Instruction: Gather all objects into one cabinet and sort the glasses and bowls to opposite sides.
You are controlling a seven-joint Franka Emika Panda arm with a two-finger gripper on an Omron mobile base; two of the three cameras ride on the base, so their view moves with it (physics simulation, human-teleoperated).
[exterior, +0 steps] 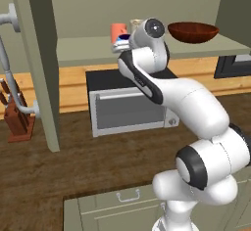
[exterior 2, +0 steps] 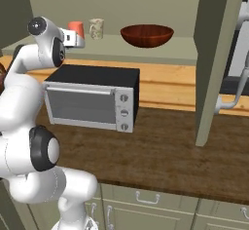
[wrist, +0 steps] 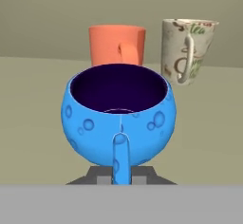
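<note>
End effector (wrist: pixel 121 175) grips blue cup's (wrist: pixel 118 116) handle; pale mug's (wrist: pixel 186 50) markings partly readable.

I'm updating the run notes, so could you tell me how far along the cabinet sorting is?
Done: orange-red cup, pale tumbler and red-brown bowl stand on the cabinet shelf. In hand: the gripper is shut on the blue cup. Left: setting it beside the orange-red cup.

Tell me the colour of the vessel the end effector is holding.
Bright blue with bubble-like spots and a dark inside: the blue cup, clearest in the hand view.
</note>
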